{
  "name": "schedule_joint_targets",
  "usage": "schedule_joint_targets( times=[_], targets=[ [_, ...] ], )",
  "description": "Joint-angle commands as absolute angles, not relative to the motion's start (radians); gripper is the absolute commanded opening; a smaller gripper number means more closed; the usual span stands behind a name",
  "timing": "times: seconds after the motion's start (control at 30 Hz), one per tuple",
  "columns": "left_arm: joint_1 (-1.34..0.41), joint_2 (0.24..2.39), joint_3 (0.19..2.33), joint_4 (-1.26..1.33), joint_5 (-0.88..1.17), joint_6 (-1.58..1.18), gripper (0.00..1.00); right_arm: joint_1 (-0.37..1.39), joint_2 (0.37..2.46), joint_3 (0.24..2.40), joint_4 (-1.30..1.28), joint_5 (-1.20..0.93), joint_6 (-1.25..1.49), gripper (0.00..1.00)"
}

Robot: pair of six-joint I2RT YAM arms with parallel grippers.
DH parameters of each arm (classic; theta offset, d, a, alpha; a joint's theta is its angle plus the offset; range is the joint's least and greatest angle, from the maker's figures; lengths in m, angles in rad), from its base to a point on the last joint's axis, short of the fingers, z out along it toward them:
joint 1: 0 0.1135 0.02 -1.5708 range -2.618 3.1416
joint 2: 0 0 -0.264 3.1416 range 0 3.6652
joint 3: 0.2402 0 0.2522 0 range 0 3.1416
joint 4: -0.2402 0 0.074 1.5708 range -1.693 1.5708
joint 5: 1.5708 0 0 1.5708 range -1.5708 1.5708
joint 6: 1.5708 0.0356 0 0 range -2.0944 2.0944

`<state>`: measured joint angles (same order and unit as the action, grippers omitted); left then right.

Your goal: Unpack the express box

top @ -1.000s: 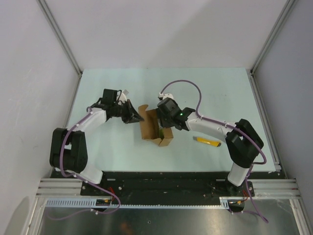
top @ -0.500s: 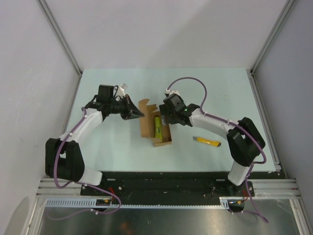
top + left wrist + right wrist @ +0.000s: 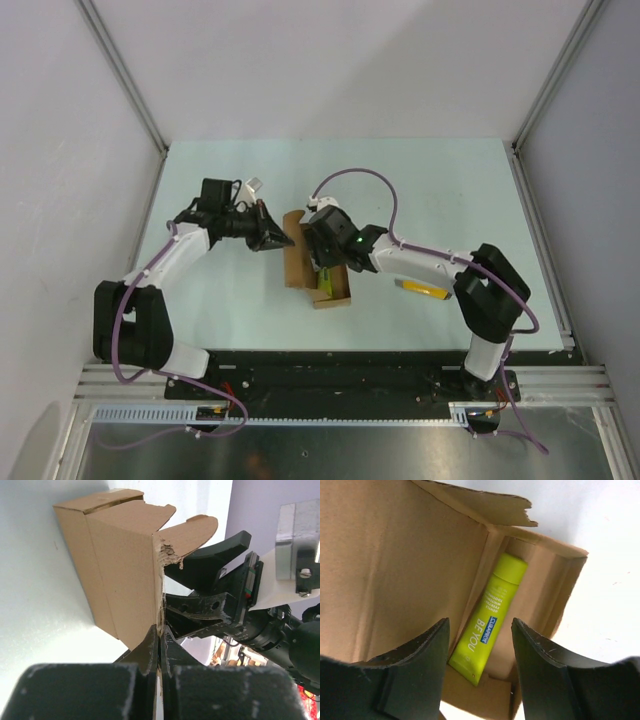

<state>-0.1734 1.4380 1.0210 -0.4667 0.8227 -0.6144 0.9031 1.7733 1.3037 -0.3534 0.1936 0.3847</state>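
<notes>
While the box [image 3: 296, 264] sits open near the middle of the table [image 3: 220, 300], between the two arms, the left gripper [image 3: 160, 636] has its fingers pressed together on the torn edge of the opened flap, pinching the cardboard from the box's left side. In the left wrist view the flap's ragged edge runs straight into the closed fingertips, and the body of the box rests on the table beyond. The right gripper [image 3: 481, 622] hangs over the open cavity with its fingers [image 3: 415, 660] spread. One finger stands on each side of the tube [image 3: 494, 602], and no contact with tube or cardboard can be made out. The tube, yellow-green with blue lettering, lies flat in the bottom of the box along one long wall, its cap end pointing away from the right wrist camera. The inner face of the flap fills the left of that view, and a smaller end flap, ragged at its tip, stands at the far end. In the top view a knife [image 3: 424, 291], yellow and black, lies on the table to the right of the box, apart from it and beside the right forearm.
</notes>
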Motion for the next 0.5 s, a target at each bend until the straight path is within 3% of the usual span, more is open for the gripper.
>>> schedule_joint_targets(
  times=[0.0, 0.47],
  targets=[
    [-0.150, 1.413, 0.991, -0.492, 0.854, -0.557, 0.00, 0.907, 1.842, 1.336, -0.313, 0.181, 0.413, 0.57],
    [-0.133, 1.420, 0.950, -0.534, 0.815, -0.472, 0.00, 0.908, 1.940, 1.336, -0.325, 0.172, 0.410, 0.63]
  ],
)
